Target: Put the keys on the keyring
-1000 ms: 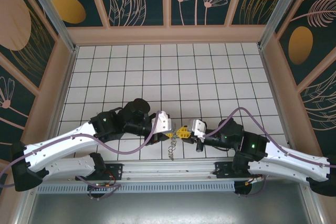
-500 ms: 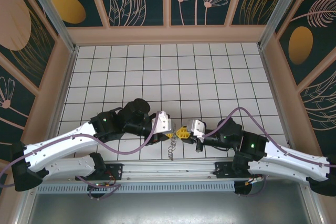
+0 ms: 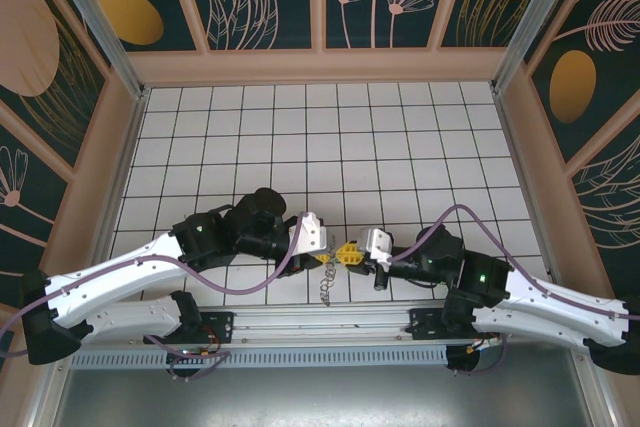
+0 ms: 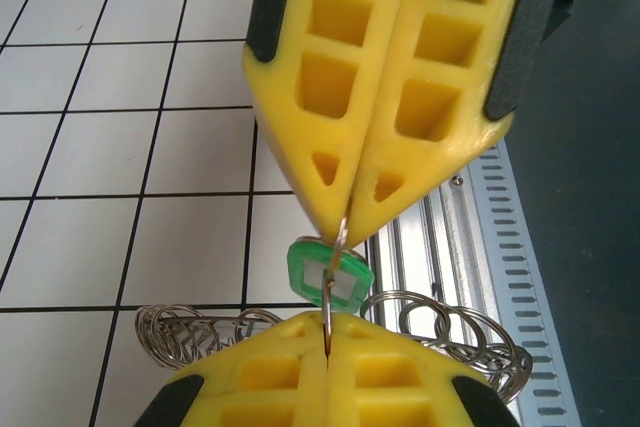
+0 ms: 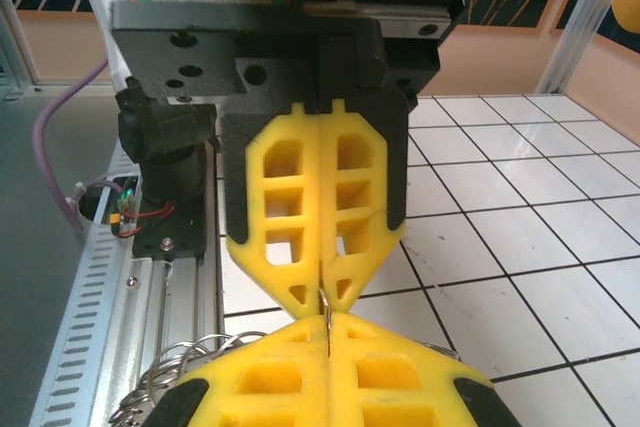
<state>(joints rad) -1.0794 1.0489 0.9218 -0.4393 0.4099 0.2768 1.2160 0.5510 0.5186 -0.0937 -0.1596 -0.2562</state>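
— While the top camera looks down, where are your hands?
— My left hand (image 3: pixel 335 251) and right hand (image 3: pixel 352 254) meet tip to tip near the table's (image 3: pixel 400 147) near edge. Both are pinched tight, and the keyring (image 3: pixel 324 287) trails toward that edge.
— From your left wrist?
— My left hand (image 4: pixel 327 332) below and right hand (image 4: pixel 343 232) above each nip a thin wire of the keyring (image 4: pixel 175 330). The green key (image 4: pixel 352 275) sits between their tips.
— Right wrist?
— My right hand (image 5: pixel 327 332) is closed against my left hand (image 5: pixel 322 299), with keyring (image 5: pixel 175 372) coils at lower left.

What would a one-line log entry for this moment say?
left jaws: shut on keyring wire | right jaws: shut on same wire, tip to tip | key: at wire between tips | keyring loops: dangling below
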